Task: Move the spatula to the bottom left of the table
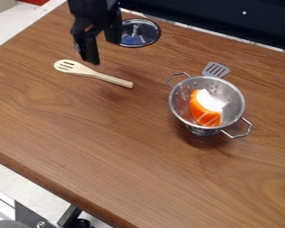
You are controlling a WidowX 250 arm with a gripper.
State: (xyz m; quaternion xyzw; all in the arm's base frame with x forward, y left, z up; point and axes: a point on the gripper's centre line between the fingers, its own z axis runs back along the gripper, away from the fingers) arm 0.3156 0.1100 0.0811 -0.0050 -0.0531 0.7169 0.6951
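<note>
- End effector hangs near the wooden spatula, its fingers spread wide, nothing between them.
- That spatula lies on the upper left of the bench, handle pointing toward the colander.
- Grasping seems the step in hand: next, likely, align over the handle, descend, close, then carry it bottom left.

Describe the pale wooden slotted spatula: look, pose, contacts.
The pale wooden slotted spatula looks one-piece: a rounded head with dark slots, tapering into a straight handle that widens toward a blunt end. No damage evident. It lies on the brown wood-grain table, toward its upper left in view, head to the left, handle slanting down to the right. The table supports it; the black gripper hangs near the head with its fingers apart, not gripping it.
</note>
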